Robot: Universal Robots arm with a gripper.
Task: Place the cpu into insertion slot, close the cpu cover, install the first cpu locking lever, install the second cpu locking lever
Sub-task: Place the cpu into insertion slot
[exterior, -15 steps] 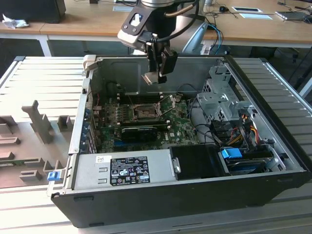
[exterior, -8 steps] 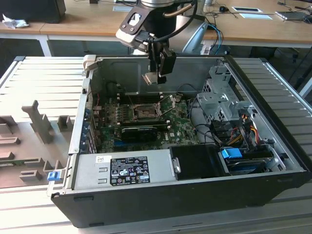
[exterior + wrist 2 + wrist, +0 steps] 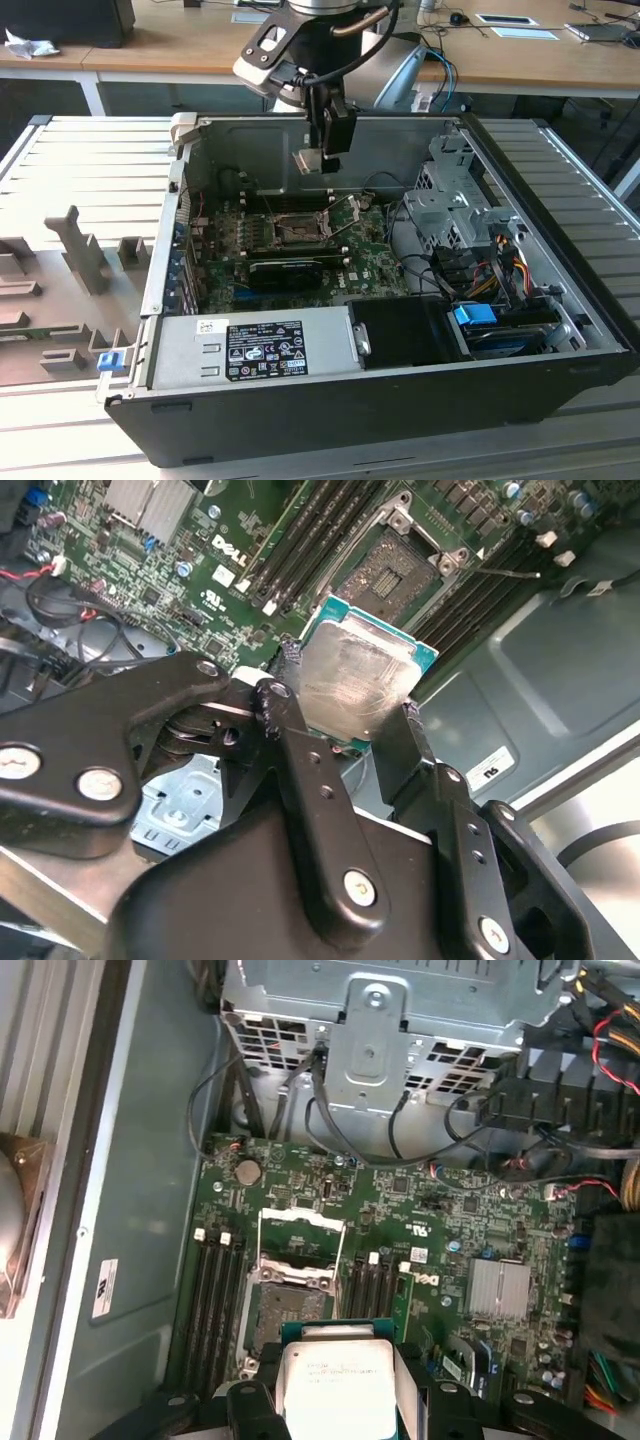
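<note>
Jaws pinched on the cpu (image 3: 355, 680) by two opposite edges, silvery face toward my wrist cameras. Insertion slot (image 3: 390, 575) sits bare on the green board (image 3: 150, 590) below and a bit ahead of it, cpu cover (image 3: 300, 1232) flipped open beside it.

The cpu (image 3: 355, 675) has a pale silvery-beige face with a teal-green border. The insertion slot (image 3: 286, 1310) is dark with a silver rim. The cpu cover (image 3: 300, 1216) is silver. The circuit board (image 3: 450, 1220) is green. The gripper (image 3: 350, 705) is plain black.
</note>
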